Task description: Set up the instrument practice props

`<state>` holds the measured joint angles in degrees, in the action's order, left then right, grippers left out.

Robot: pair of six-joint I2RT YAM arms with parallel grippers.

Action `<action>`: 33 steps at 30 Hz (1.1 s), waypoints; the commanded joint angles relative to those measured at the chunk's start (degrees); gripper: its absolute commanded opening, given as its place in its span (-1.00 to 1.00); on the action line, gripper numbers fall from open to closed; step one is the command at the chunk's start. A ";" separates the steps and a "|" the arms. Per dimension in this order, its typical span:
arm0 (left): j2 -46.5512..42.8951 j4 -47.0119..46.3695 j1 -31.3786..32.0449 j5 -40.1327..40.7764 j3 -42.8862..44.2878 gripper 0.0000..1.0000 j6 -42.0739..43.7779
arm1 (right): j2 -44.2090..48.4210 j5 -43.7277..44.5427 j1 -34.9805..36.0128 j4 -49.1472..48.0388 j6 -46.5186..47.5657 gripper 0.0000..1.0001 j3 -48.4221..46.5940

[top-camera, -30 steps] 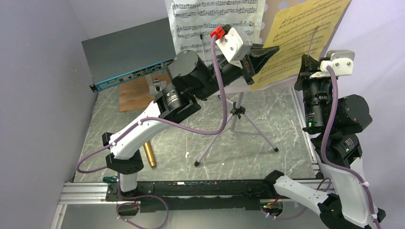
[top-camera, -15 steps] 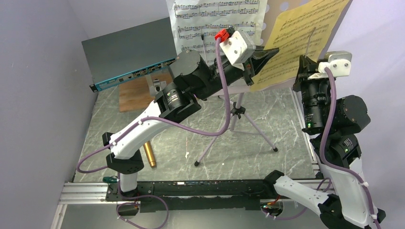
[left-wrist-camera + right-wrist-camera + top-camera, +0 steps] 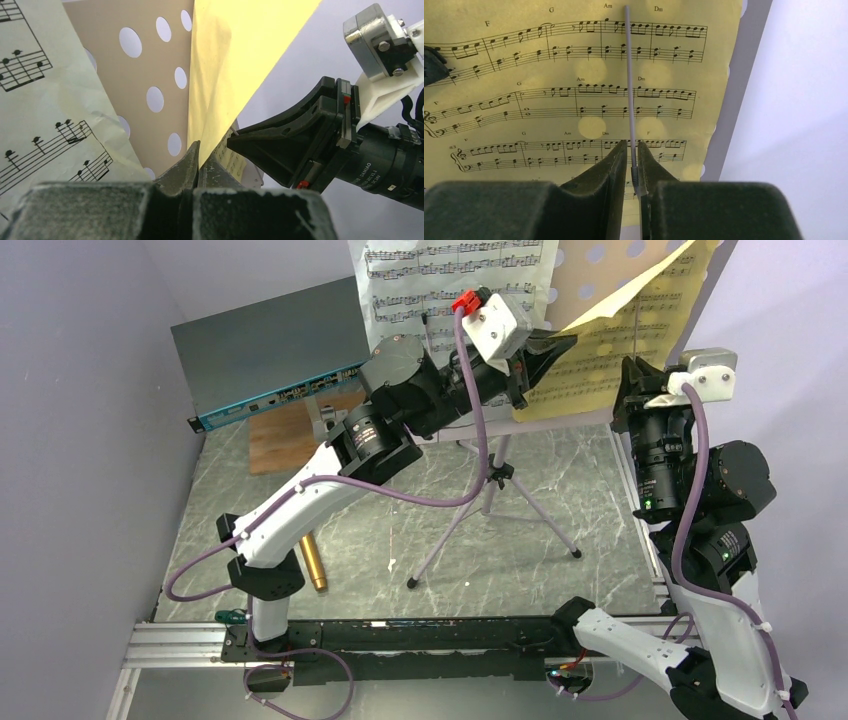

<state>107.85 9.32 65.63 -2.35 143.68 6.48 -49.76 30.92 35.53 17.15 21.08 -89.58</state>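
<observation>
The pale lilac music stand (image 3: 602, 257) stands on tripod legs (image 3: 497, 480) at the back. A white music sheet (image 3: 450, 280) lies on its left half. My left gripper (image 3: 548, 345) is shut on the left edge of the yellow music sheet (image 3: 610, 365) and holds it peeled off the perforated desk (image 3: 150, 65); the pinch shows in the left wrist view (image 3: 199, 150). My right gripper (image 3: 635, 375) is slightly open around the stand's thin grey retaining wire (image 3: 629, 75) in front of the yellow sheet (image 3: 549, 115). The gold microphone (image 3: 313, 565) lies on the table. The black mic stand is out of view.
A flat grey network switch (image 3: 270, 355) stands at the back left, with a wooden board (image 3: 285, 435) and metal block (image 3: 325, 415) before it. An aluminium rail (image 3: 180, 640) runs along the near edge. Walls close in on both sides.
My left gripper has moved a little with the yellow sheet's edge, so the sheet has folded away from the stand and bared the perforated desk. The right gripper has stayed around the wire.
</observation>
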 commanded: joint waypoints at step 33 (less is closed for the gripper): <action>-16.87 -1.84 -0.58 -8.21 -12.44 0.86 -18.71 | 5.10 -13.92 0.24 24.70 -18.90 0.43 -7.43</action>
<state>95.31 8.12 65.17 -5.61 133.40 -8.29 -45.10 22.57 35.62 35.18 5.76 -94.72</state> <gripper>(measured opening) 0.924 0.673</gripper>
